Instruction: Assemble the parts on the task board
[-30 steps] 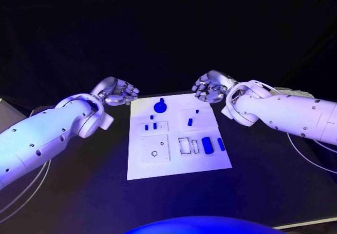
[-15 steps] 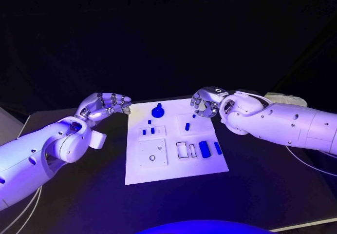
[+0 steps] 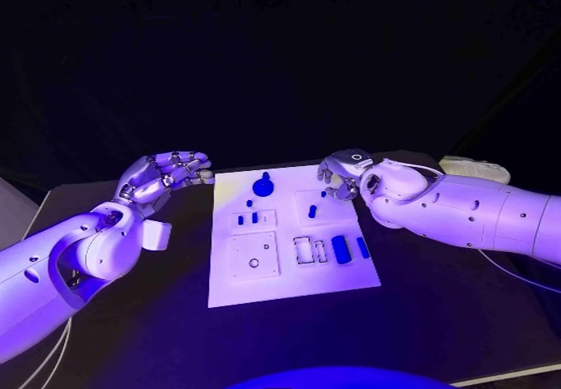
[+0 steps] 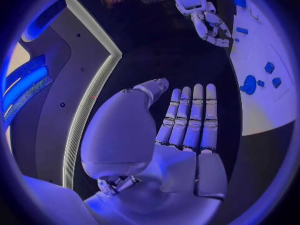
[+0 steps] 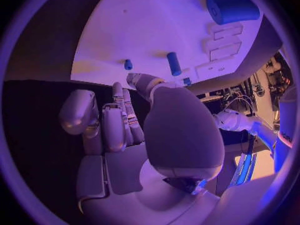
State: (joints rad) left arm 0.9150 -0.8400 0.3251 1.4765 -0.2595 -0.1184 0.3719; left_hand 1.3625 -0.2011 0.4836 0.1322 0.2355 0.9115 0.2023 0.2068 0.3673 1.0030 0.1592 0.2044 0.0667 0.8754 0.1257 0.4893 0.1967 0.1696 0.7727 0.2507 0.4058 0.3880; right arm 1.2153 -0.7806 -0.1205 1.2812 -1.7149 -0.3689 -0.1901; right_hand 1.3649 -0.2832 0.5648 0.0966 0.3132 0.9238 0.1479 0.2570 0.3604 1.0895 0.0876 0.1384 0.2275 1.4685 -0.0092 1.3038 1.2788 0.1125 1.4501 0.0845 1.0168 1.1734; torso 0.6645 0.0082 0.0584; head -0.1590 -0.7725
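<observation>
The left hand [image 3: 164,174] hovers just off the task board [image 3: 293,275]'s far left corner, fingers [image 4: 187,117] straight, grasping nothing. The task board lies mid-bench [image 3: 468,308], bare bench along both long edges. The right hand [image 3: 343,173] hangs over its far right corner, fingers curled, holding nothing.

task board [image 3: 293,279] — 1 | blue parts [image 3: 340,249] — about 8 | robot hands [image 3: 164,174] — 2

Black worktop [image 3: 140,324], matte, blue-violet light across it. Backdrop behind fully dark. Pale cloth-like lump [image 3: 475,168] at far right worktop edge. Thin white cables [image 3: 520,279] trailing over worktop on both sides.
</observation>
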